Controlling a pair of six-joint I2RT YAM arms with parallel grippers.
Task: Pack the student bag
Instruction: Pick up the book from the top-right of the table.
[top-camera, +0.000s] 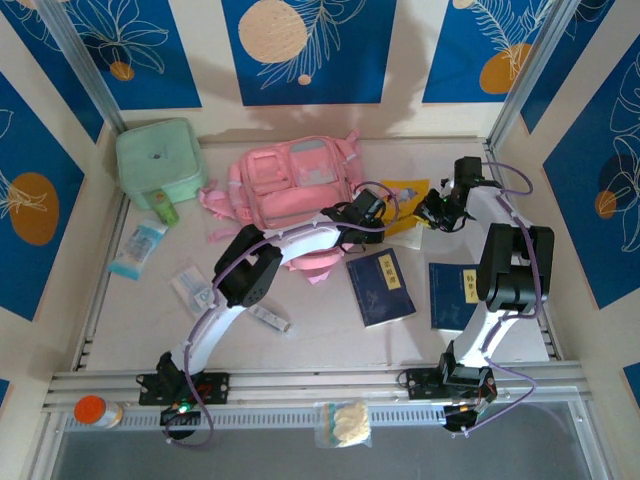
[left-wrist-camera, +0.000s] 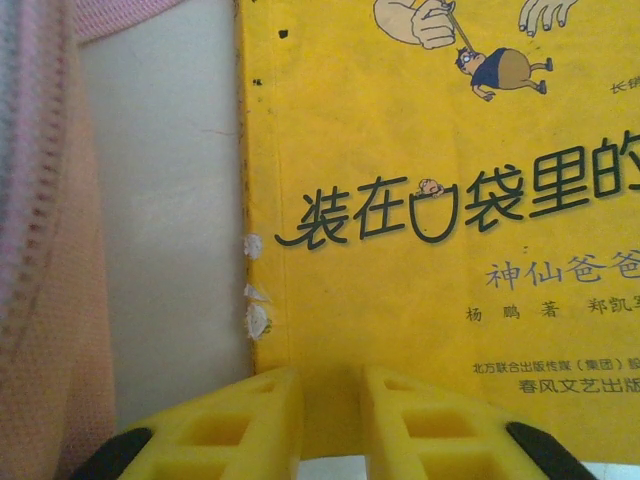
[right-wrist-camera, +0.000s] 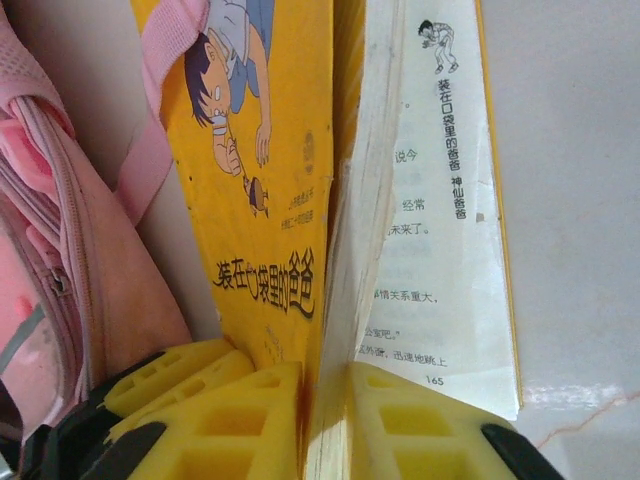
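Note:
The pink student bag (top-camera: 290, 185) lies at the back middle of the table. Its zipped side shows in the left wrist view (left-wrist-camera: 40, 250) and the right wrist view (right-wrist-camera: 60, 260). A yellow book (top-camera: 408, 195) sits just right of it, between my two grippers. My right gripper (top-camera: 432, 212) (right-wrist-camera: 325, 400) is shut on the front cover and page block (right-wrist-camera: 270, 200), which stand raised. The last page and back cover lie open to the right. My left gripper (top-camera: 378, 215) (left-wrist-camera: 332, 400) faces the cover (left-wrist-camera: 450, 200), jaws a narrow gap apart with nothing between them. Its fingers (right-wrist-camera: 180, 375) rest beside the cover.
A mint-green soft case (top-camera: 160, 155) stands at the back left, with a green bottle (top-camera: 165, 207) and small packets (top-camera: 137, 248) below it. Two dark blue books (top-camera: 380, 287) (top-camera: 452, 295) lie in front of the grippers. A snack bag (top-camera: 345, 423) sits on the front rail.

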